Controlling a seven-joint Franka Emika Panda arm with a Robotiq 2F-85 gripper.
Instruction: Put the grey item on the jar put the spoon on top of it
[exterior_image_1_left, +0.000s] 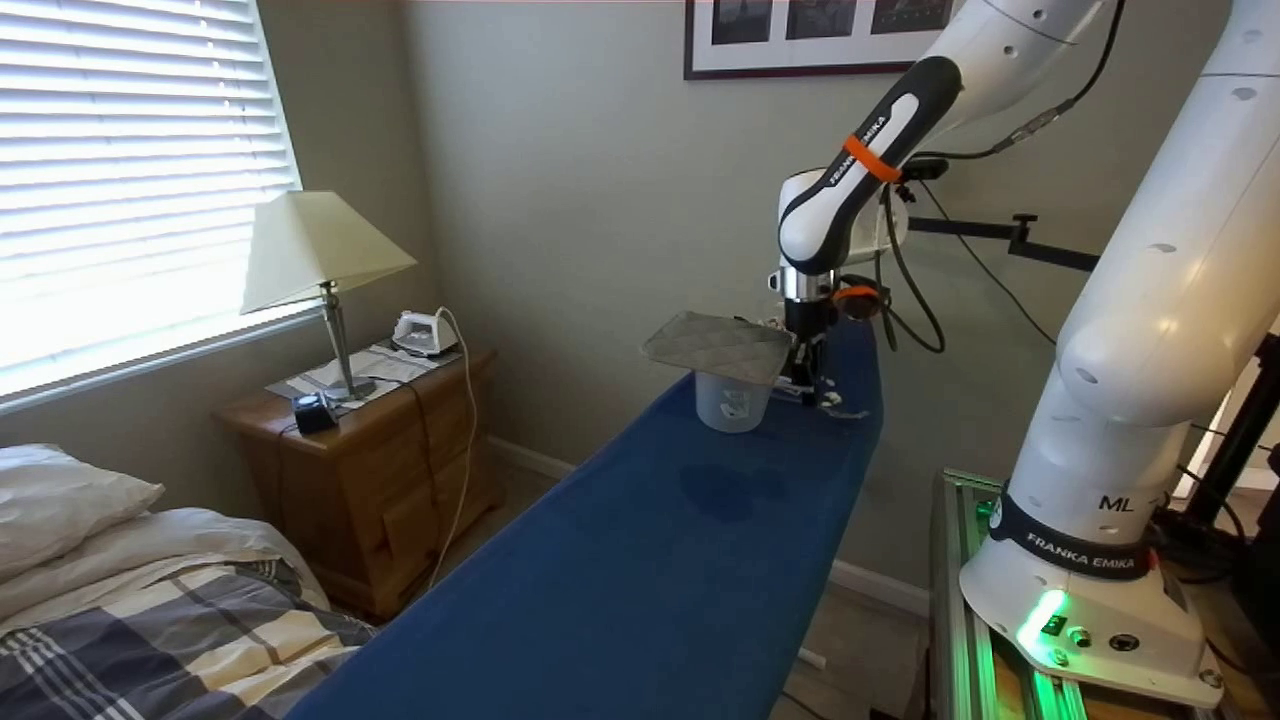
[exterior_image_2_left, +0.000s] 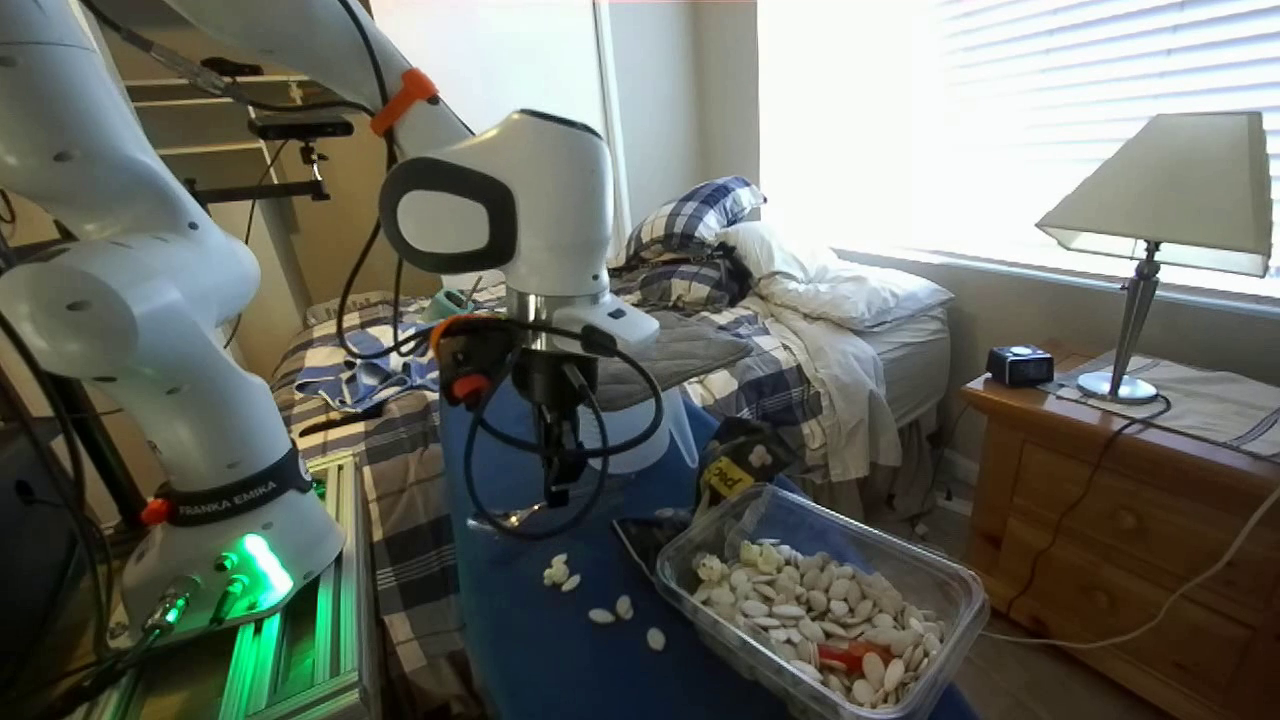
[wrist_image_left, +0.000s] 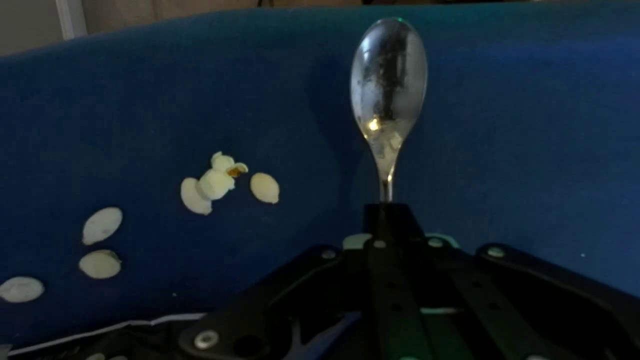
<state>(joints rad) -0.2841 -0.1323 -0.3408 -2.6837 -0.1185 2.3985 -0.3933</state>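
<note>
The grey item (exterior_image_1_left: 720, 347) lies flat across the top of the jar (exterior_image_1_left: 732, 402), wider than its mouth. In an exterior view the grey item (exterior_image_2_left: 690, 355) and the jar (exterior_image_2_left: 640, 452) are partly hidden behind my wrist and cables. My gripper (wrist_image_left: 385, 210) is shut on the handle of the spoon (wrist_image_left: 389, 80); the bowl points away from the fingers. The spoon also shows in an exterior view (exterior_image_2_left: 512, 519), low over the blue board, with a shadow beside it in the wrist view. My gripper (exterior_image_2_left: 556, 490) is beside the jar, below the level of the grey item.
A blue ironing board (exterior_image_1_left: 600, 600) carries everything. A clear tub of seeds (exterior_image_2_left: 975, 600), a dark packet (exterior_image_2_left: 735, 475) and loose seeds (exterior_image_2_left: 602, 616) lie near the gripper. A nightstand (exterior_image_1_left: 400, 470) with a lamp (exterior_image_1_left: 335, 330) and a bed (exterior_image_1_left: 150, 630) stand beyond the board.
</note>
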